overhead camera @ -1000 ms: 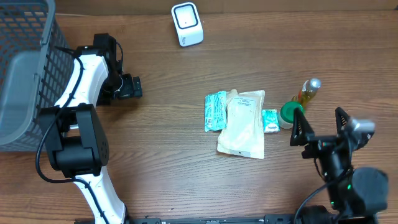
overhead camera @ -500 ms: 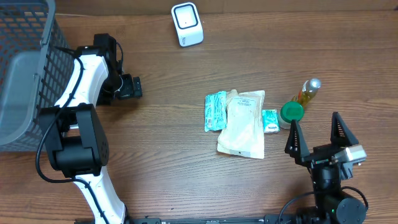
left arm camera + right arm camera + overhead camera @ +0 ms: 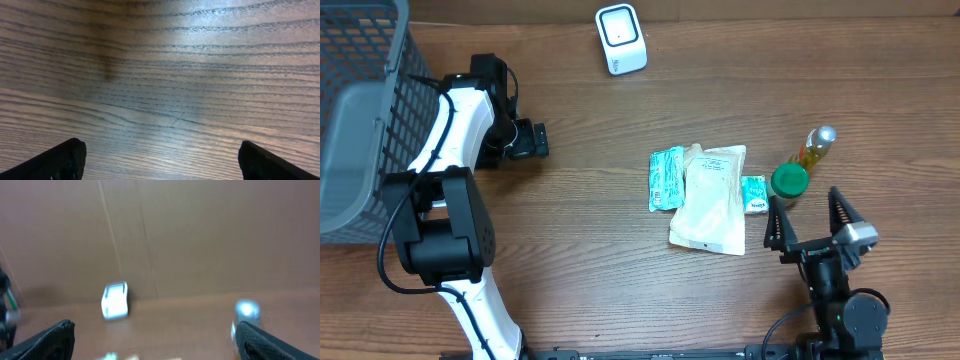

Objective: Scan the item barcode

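Mid-table lie a teal packet (image 3: 666,178), a cream pouch (image 3: 712,200) and a small teal packet (image 3: 753,193); a green-lidded jar (image 3: 788,181) and a yellow bottle (image 3: 816,146) stand to their right. The white scanner (image 3: 620,38) is at the back edge; it shows blurred in the right wrist view (image 3: 115,300). My right gripper (image 3: 810,222) is open and empty, just in front of the jar. My left gripper (image 3: 525,140) is far left, open over bare wood (image 3: 160,75). No barcode shows.
A grey mesh basket (image 3: 360,110) fills the far left corner, beside the left arm. The bottle's silver cap (image 3: 247,310) appears blurred near the right finger in the right wrist view. A brown wall stands behind the table.
My right arm has swung left and toward the front edge, its open gripper now in front of the jar. The left arm and all items have stayed put.
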Motion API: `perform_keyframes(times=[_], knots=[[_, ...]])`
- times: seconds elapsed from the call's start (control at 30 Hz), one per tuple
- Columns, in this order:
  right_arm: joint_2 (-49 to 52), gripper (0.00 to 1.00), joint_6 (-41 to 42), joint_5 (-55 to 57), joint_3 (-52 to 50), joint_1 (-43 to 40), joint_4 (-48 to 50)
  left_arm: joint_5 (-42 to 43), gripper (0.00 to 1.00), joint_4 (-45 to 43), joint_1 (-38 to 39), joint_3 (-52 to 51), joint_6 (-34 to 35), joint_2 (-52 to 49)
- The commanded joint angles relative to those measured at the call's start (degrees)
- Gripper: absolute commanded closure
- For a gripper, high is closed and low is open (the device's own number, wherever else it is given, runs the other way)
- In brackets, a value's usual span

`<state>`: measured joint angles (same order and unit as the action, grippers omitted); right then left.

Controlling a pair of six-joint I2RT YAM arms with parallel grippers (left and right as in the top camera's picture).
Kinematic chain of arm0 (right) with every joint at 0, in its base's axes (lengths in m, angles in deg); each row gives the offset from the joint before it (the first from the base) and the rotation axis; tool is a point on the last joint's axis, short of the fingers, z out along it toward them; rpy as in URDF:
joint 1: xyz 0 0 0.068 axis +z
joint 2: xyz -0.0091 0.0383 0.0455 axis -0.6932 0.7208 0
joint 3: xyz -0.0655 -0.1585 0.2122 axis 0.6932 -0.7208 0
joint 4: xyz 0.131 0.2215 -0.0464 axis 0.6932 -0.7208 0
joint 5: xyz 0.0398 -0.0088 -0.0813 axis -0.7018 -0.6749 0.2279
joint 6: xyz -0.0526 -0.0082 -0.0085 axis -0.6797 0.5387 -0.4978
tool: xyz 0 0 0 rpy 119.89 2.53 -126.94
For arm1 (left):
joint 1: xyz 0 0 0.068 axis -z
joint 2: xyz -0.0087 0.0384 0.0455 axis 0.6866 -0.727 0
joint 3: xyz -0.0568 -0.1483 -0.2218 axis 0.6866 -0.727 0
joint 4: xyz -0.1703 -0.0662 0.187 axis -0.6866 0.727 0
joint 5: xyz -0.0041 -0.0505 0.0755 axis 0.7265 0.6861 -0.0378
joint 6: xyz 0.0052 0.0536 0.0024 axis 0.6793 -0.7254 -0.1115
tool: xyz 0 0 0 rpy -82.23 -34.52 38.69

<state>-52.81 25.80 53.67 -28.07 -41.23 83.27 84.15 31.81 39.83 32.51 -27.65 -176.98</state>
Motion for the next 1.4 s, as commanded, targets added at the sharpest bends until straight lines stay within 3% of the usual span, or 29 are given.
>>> perform_keyframes(times=[0.0, 0.1, 1.37], knots=[[-0.52, 0.0, 0.0, -0.11, -0.63, -0.26, -4.96, -0.57, 0.01, 0.13, -0.2, 0.81, 0.81, 0.46], [-0.52, 0.0, -0.02, -0.07, -0.63, -0.13, -8.83, -0.59, 0.0, 0.13, -0.2, 0.81, 0.81, 0.46], [-0.5, 0.0, -3.19, -0.09, -0.61, -0.15, -8.68, -0.59, 0.0, 0.13, -0.2, 0.81, 0.81, 0.46]])
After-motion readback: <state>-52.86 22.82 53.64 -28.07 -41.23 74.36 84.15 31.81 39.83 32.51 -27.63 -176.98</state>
